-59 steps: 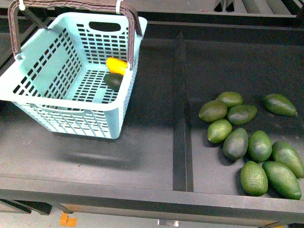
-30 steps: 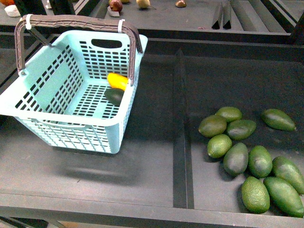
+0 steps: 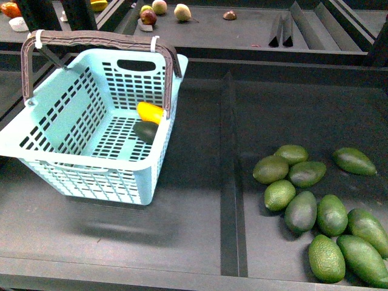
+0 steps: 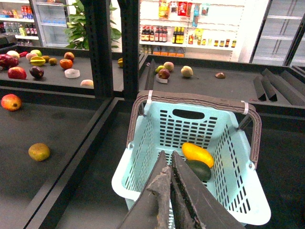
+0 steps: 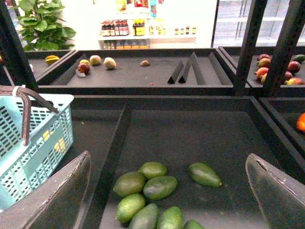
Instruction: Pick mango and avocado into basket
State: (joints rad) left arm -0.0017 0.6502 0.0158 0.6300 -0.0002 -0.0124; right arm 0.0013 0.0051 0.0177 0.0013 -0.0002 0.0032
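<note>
The mango and avocado are contained in the basket, task judged complete; left fingers pressed together empty, right fingers spread wide

In the upper left, the teal basket holds the yellow-orange mango touching the dark avocado.
</note>
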